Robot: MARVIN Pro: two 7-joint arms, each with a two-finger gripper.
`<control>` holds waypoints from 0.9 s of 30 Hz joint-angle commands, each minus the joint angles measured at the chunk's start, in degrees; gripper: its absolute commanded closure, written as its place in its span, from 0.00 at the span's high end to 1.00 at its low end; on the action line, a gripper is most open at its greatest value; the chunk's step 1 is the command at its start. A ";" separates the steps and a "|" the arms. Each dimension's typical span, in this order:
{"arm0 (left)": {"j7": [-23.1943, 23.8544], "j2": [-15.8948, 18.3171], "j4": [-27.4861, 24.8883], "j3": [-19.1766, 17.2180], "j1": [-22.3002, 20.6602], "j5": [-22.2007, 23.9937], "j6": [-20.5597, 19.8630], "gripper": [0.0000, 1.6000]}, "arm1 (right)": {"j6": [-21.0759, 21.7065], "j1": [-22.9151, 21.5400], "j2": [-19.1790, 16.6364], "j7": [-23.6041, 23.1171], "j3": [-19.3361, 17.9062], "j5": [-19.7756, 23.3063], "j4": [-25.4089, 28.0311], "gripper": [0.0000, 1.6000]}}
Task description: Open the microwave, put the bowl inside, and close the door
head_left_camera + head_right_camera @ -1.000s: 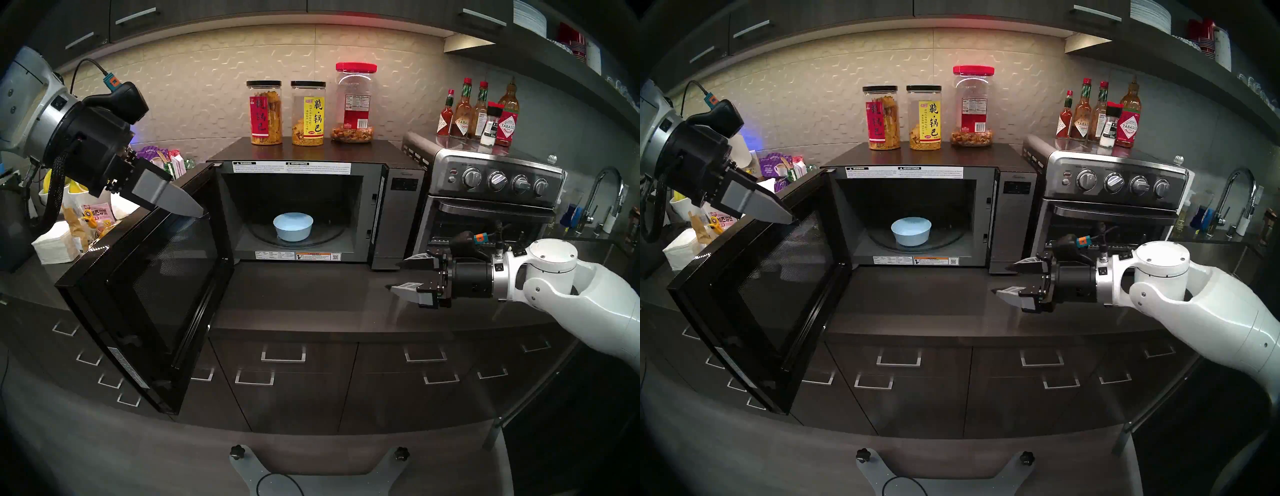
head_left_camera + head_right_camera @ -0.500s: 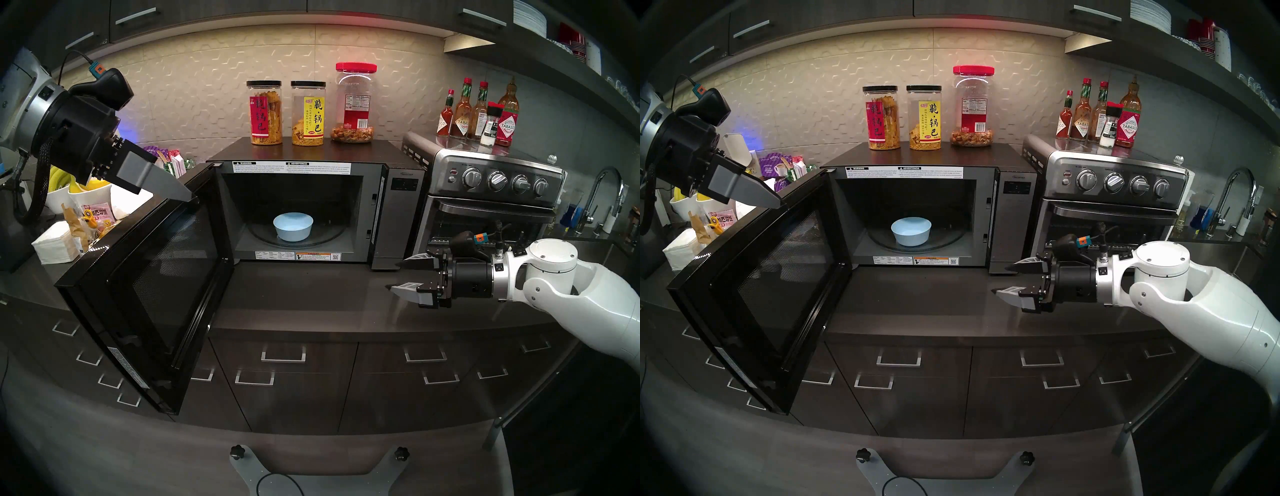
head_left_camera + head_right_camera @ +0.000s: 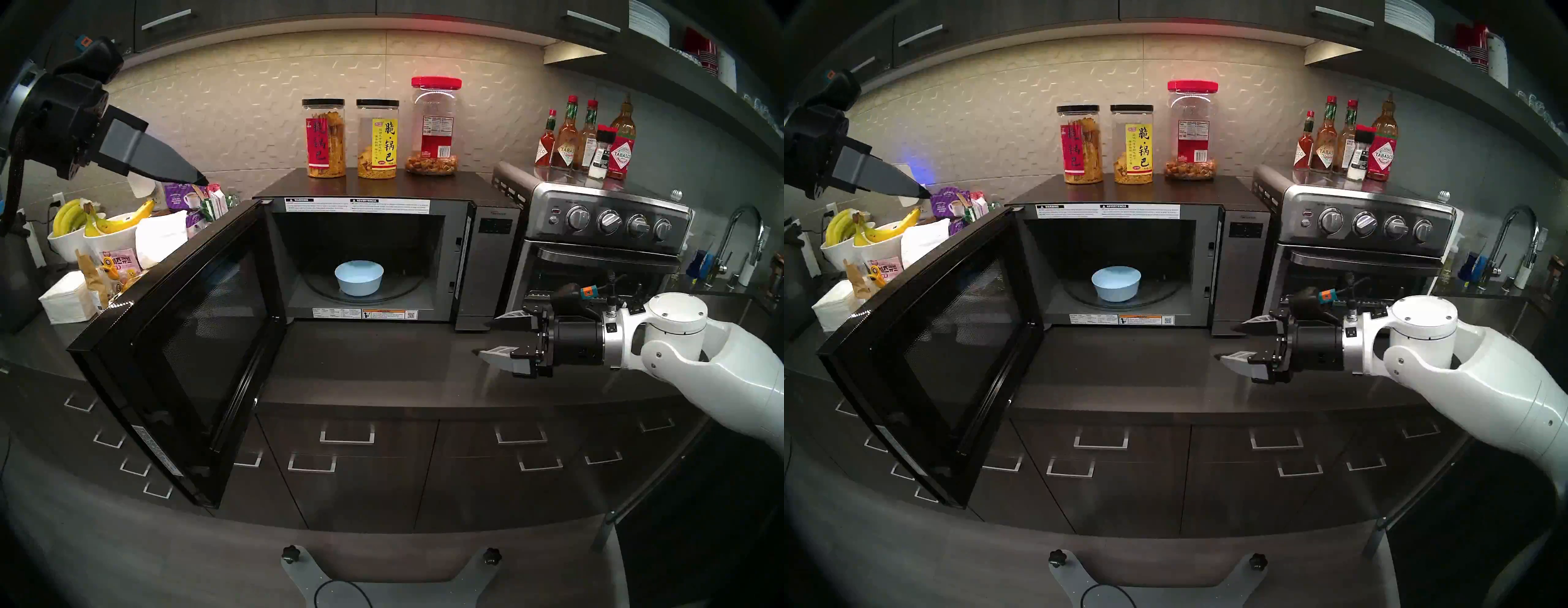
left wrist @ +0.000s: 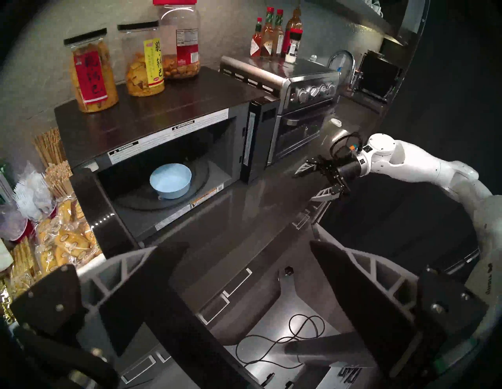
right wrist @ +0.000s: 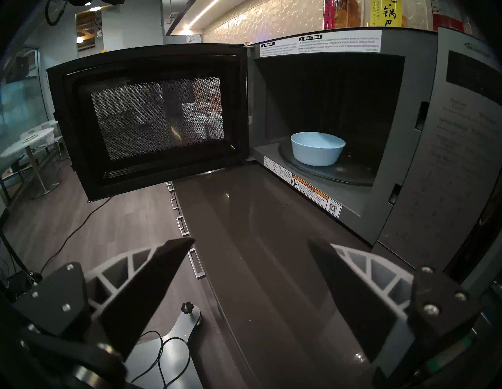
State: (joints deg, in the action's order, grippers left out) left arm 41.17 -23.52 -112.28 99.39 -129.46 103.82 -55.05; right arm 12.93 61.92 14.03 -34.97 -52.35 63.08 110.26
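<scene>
The microwave (image 3: pixel 488 254) stands on the counter with its door (image 3: pixel 178 348) swung wide open to the left. The light-blue bowl (image 3: pixel 359 278) sits upright on the glass turntable inside; it also shows in the left wrist view (image 4: pixel 170 180) and the right wrist view (image 5: pixel 317 148). My left gripper (image 3: pixel 197 178) is open and empty, high at the left, above and behind the door's top edge, touching nothing. My right gripper (image 3: pixel 483 338) is open and empty, hovering over the counter in front of the control panel.
Three snack jars (image 3: pixel 324 138) stand on the microwave's top. A steel toaster oven (image 3: pixel 602 237) with sauce bottles (image 3: pixel 585 140) on it is at the right, a faucet (image 3: pixel 742 237) beyond. White bowls of bananas (image 3: pixel 102 220), snack packets and napkins (image 3: pixel 68 299) crowd the counter left of the door.
My left gripper has risen up and to the left, away from the door's top edge. The door, the bowl and the right arm have not moved.
</scene>
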 commanded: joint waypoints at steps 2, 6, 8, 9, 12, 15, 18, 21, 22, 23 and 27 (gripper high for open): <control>3.89 -4.42 1.87 5.00 -6.36 -1.50 0.19 1.00 | -0.20 -0.70 -0.08 -0.03 -0.72 0.26 0.13 1.00; 6.59 -6.78 2.03 8.68 -8.69 -2.50 1.61 1.00 | -0.20 -0.70 -0.08 -0.03 -0.71 0.26 0.13 1.00; 7.58 -7.55 2.08 10.75 -10.65 -2.91 2.24 1.00 | -0.20 -0.70 -0.08 -0.03 -0.71 0.25 0.13 1.00; 8.36 -8.31 2.16 11.54 -11.05 -3.17 2.79 1.00 | -0.20 -0.70 -0.08 -0.03 -0.71 0.25 0.13 1.00; 10.15 -9.86 2.24 14.42 -13.58 -3.80 4.08 1.00 | -0.20 -0.70 -0.08 -0.03 -0.70 0.24 0.13 1.00; 12.35 -11.70 2.30 16.92 -15.66 -4.35 5.68 1.00 | -0.20 -0.70 -0.08 -0.03 -0.70 0.24 0.13 1.00; 14.02 -13.57 3.19 18.69 -16.77 -4.60 7.19 1.00 | -0.20 -0.70 -0.07 -0.03 -0.70 0.23 0.13 1.00; 15.70 -14.91 3.71 21.52 -18.80 -5.48 8.59 1.00 | -0.20 -0.70 -0.08 -0.03 -0.70 0.24 0.13 1.00; 16.23 -15.42 3.94 22.34 -19.14 -5.70 9.13 1.00 | -0.20 -0.70 -0.08 -0.03 -0.70 0.24 0.13 1.00; 16.75 -15.60 3.90 23.53 -20.26 -6.17 9.57 1.00 | -0.20 -0.70 -0.08 -0.04 -0.71 0.24 0.13 1.00; 19.27 -17.24 4.09 27.56 -22.20 -7.78 12.40 1.00 | -0.20 -0.70 -0.08 -0.04 -0.71 0.26 0.13 1.00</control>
State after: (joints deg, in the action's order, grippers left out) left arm 56.75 -36.11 -109.31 121.98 -146.24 97.54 -46.86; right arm 12.93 61.92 14.02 -34.99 -52.34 63.07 110.27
